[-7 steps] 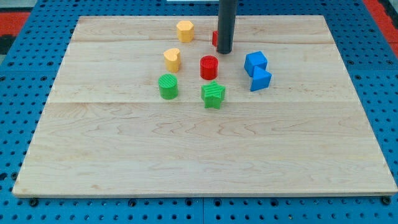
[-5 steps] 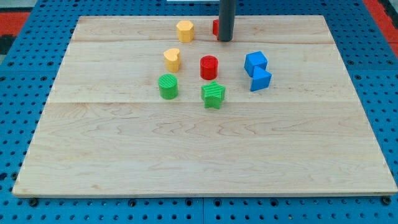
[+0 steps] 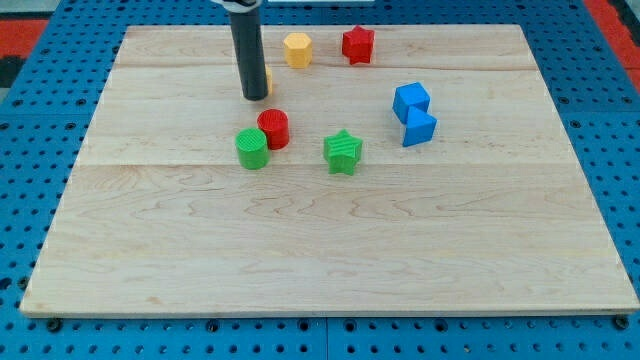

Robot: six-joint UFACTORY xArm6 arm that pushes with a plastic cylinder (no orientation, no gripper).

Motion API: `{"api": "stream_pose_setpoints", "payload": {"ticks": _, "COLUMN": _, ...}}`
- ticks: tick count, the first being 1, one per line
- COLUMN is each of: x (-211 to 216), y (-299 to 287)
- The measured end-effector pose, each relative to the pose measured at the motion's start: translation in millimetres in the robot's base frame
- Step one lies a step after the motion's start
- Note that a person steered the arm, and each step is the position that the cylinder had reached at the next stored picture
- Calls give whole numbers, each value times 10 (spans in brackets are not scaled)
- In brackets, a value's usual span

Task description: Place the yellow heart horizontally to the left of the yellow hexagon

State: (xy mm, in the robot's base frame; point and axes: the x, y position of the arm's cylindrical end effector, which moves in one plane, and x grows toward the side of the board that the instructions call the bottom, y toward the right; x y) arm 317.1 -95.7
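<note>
The yellow hexagon (image 3: 297,48) sits near the view's top, left of centre. The yellow heart (image 3: 269,78) is almost wholly hidden behind my rod; only a yellow sliver shows at the rod's right edge, below and left of the hexagon. My tip (image 3: 254,99) rests on the board just below that sliver, above the red cylinder (image 3: 273,128) and the green cylinder (image 3: 252,148), which touch each other.
A red star (image 3: 358,44) lies right of the hexagon. A green star (image 3: 343,151) sits right of the cylinders. Two blue blocks (image 3: 411,100) (image 3: 419,127) touch at the view's right. The wooden board (image 3: 320,250) lies on blue pegboard.
My rod moved from the red star leftward to the yellow heart. The heart shifted up and left. The red and green cylinders moved left and down and now touch.
</note>
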Motion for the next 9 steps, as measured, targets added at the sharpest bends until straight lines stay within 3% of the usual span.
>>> {"api": "stream_pose_setpoints", "payload": {"ticks": 1, "x": -281, "y": -323}}
{"api": "stream_pose_setpoints", "payload": {"ticks": 3, "x": 263, "y": -73}}
{"api": "stream_pose_setpoints", "payload": {"ticks": 4, "x": 95, "y": 254}}
{"api": "stream_pose_setpoints", "payload": {"ticks": 6, "x": -493, "y": -402}}
{"api": "stream_pose_setpoints", "payload": {"ticks": 7, "x": -328, "y": -295}}
{"api": "stream_pose_setpoints", "payload": {"ticks": 9, "x": -140, "y": 1294}}
